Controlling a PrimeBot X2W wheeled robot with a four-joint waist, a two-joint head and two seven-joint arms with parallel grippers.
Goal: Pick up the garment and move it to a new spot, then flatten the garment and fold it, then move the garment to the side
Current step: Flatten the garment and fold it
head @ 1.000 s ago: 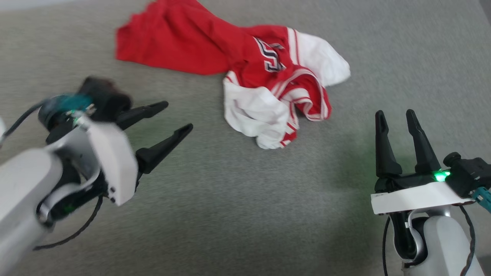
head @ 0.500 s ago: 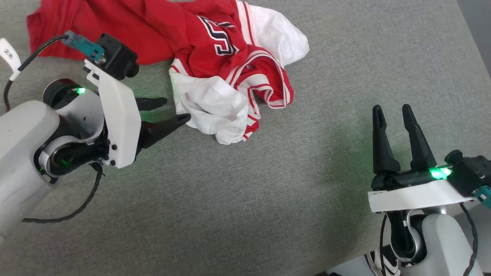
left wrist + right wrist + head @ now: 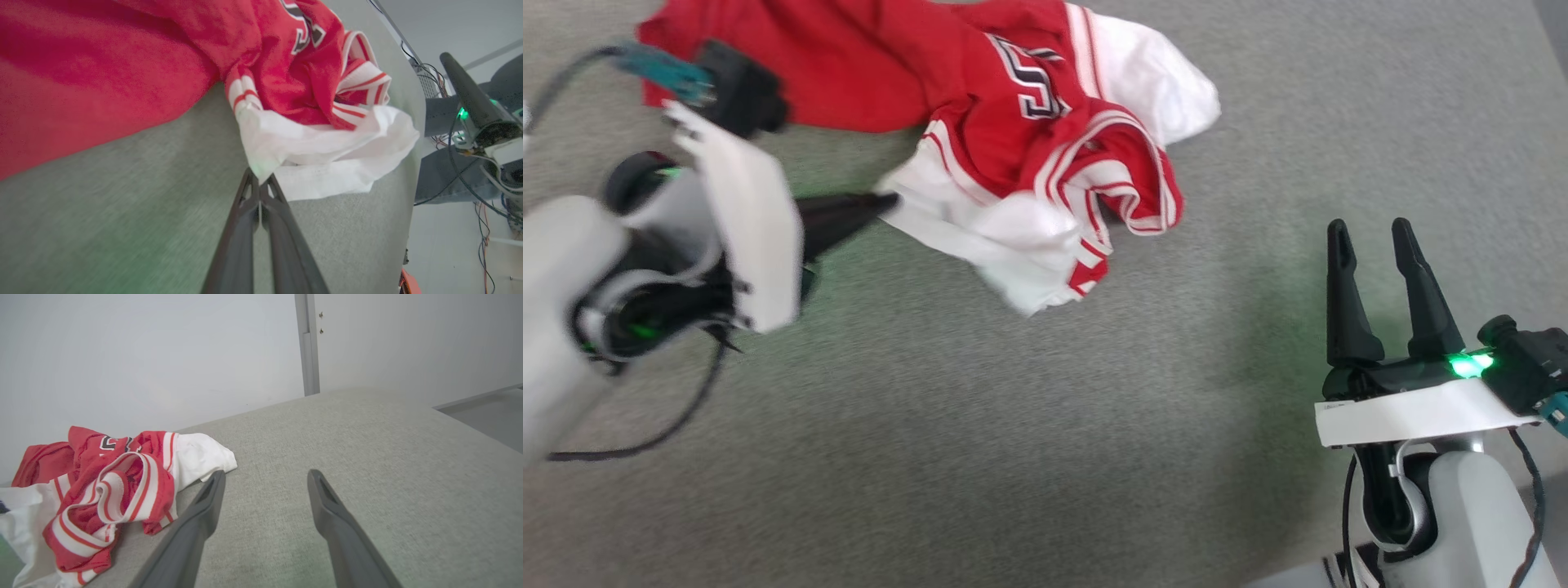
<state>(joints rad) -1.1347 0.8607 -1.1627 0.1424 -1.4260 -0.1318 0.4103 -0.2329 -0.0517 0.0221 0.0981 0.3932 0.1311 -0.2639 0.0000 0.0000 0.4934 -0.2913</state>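
The garment is a crumpled red jersey with white sleeves and striped trim, lying on the grey surface at the top of the head view. My left gripper is shut on the edge of its white sleeve, and the fabric is stretched toward the fingers. In the left wrist view the two fingers meet at the sleeve's corner. My right gripper stands open at the lower right, apart from the garment, with nothing between its fingers.
The grey fabric surface stretches wide in front of and to the right of the garment. Its far edge meets a pale wall. Cables hang beyond the surface's edge in the left wrist view.
My left gripper has closed on the white sleeve edge and pulled it taut. The head view has shifted slightly. The right gripper has stayed put.
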